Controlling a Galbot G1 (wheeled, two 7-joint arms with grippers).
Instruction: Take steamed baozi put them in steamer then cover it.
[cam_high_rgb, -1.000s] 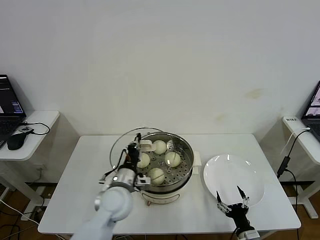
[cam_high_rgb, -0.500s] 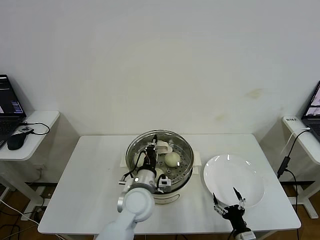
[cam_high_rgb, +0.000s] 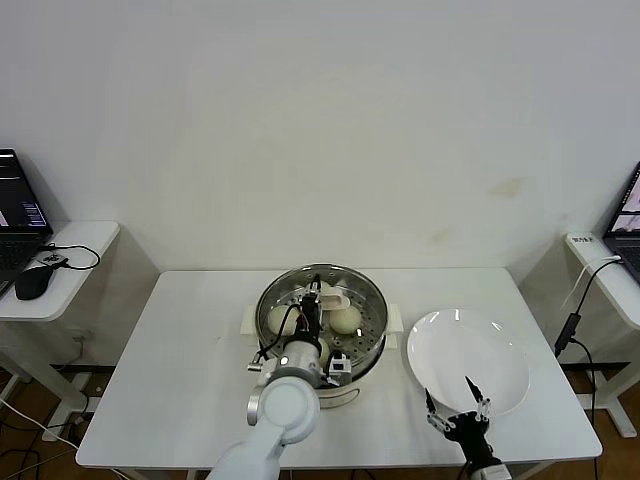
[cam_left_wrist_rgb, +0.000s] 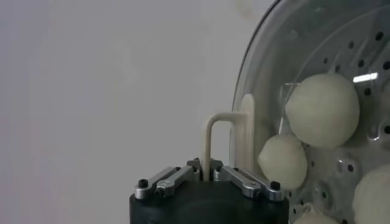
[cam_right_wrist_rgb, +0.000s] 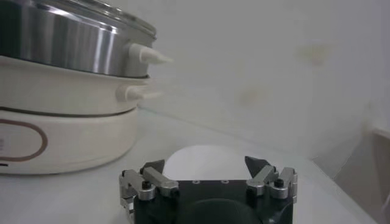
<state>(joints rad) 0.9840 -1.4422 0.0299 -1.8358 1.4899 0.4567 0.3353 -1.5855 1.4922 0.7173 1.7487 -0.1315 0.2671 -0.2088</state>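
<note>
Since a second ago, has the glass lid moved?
Yes. The cover, held by the left gripper, shifted right from the steamer's left edge to over it.

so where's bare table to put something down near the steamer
Widest bare patch: the table on the steamer's left, out to the edge. A narrower front strip runs below the white plate. Crowded: over the steamer, where the left pincer holds the cover.
</note>
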